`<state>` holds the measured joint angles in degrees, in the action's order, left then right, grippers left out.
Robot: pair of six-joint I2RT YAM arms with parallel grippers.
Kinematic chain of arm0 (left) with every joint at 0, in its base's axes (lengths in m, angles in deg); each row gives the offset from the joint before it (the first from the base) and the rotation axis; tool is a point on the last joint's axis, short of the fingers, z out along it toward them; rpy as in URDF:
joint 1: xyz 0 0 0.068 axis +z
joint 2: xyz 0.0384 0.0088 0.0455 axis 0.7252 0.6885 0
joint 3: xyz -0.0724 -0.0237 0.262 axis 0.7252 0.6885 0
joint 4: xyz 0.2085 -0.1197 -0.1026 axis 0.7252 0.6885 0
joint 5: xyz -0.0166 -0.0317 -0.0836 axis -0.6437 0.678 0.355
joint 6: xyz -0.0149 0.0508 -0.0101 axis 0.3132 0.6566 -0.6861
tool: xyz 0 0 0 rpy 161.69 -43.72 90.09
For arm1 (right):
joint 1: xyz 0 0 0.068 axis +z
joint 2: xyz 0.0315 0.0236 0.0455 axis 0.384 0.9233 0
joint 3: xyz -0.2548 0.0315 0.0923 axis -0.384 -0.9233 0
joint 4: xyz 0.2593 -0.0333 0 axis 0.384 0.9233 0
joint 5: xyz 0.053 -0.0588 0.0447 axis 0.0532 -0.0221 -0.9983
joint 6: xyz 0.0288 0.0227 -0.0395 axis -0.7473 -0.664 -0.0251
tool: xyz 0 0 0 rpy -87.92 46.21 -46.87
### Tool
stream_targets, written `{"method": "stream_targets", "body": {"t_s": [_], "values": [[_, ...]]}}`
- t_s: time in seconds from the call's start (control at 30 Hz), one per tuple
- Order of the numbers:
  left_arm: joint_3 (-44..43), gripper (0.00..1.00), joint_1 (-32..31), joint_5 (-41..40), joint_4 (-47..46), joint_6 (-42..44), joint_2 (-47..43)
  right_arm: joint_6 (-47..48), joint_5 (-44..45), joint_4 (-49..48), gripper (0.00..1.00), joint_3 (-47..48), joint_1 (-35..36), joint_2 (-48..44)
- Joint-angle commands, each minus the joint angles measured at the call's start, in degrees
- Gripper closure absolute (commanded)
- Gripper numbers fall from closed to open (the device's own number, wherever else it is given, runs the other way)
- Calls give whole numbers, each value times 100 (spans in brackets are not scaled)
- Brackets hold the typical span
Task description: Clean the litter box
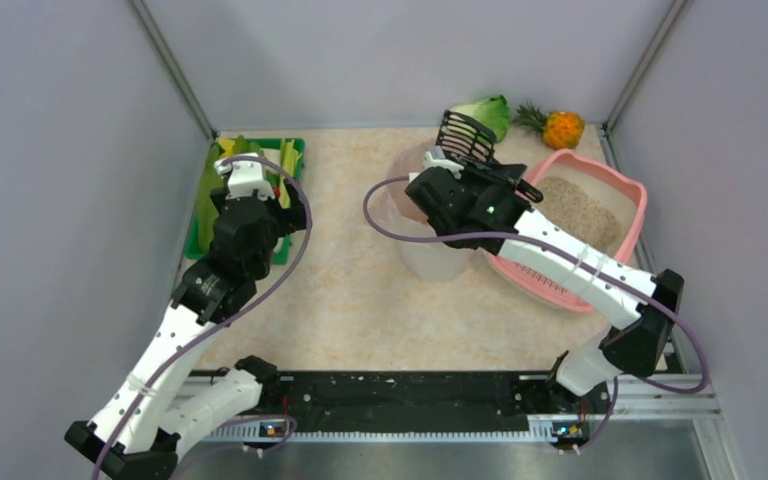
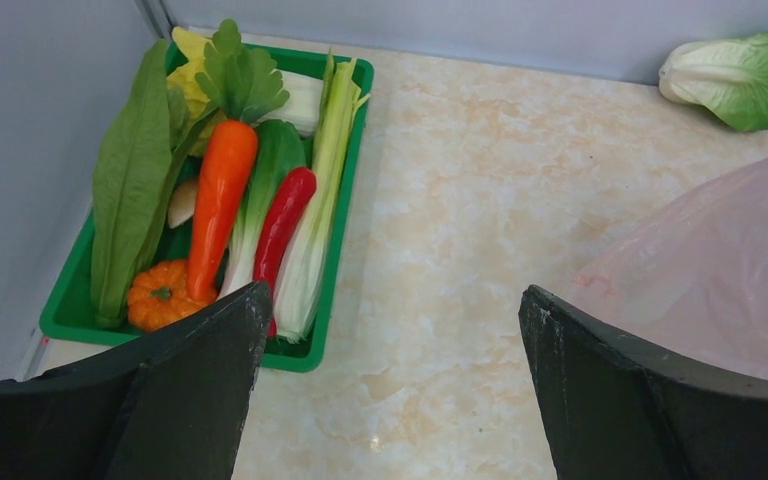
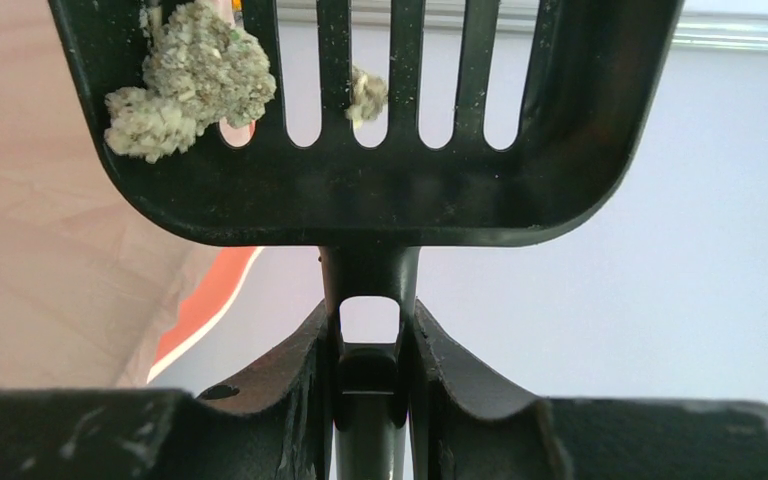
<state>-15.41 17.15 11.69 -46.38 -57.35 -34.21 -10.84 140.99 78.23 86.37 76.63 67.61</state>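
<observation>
The pink litter box (image 1: 632,196) with beige granules sits at the right of the table. My right gripper (image 1: 480,175) is shut on the handle of a black slotted scoop (image 1: 465,134), also in the right wrist view (image 3: 360,190), and holds it raised above the white bin with the pink liner (image 1: 407,185). A grey-green clump (image 3: 188,78) and a smaller bit (image 3: 366,95) lie in the scoop. My left gripper (image 2: 390,330) is open and empty above the table, beside the green vegetable tray (image 2: 338,230). The litter box does not show in the wrist views.
The green tray (image 1: 197,232) with vegetables stands at the far left. A cabbage (image 1: 488,112) and a small pineapple (image 1: 560,127) lie at the back. The bin's pink liner (image 2: 720,270) shows at the right of the left wrist view. Grey walls enclose the table.
</observation>
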Motion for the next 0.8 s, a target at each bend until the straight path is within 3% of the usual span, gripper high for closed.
{"method": "stream_targets", "body": {"t_s": [0.0, 0.07, 0.5, 0.77], "values": [[137, 1, 18, -319, -392, 157, -183, 2333, 429, -2305, 100, -687, 178, -754], [164, 1, 24, -352, -435, 200, -201, 2952, 174, -2780, 100, -932, 321, -984], [237, 1, 34, -406, -547, 420, -278, 4695, -565, -3126, 100, -1416, 425, -1503], [295, 1, 31, -367, -526, 385, -338, 5152, -566, -3196, 100, -1256, 39, -1353]]}}
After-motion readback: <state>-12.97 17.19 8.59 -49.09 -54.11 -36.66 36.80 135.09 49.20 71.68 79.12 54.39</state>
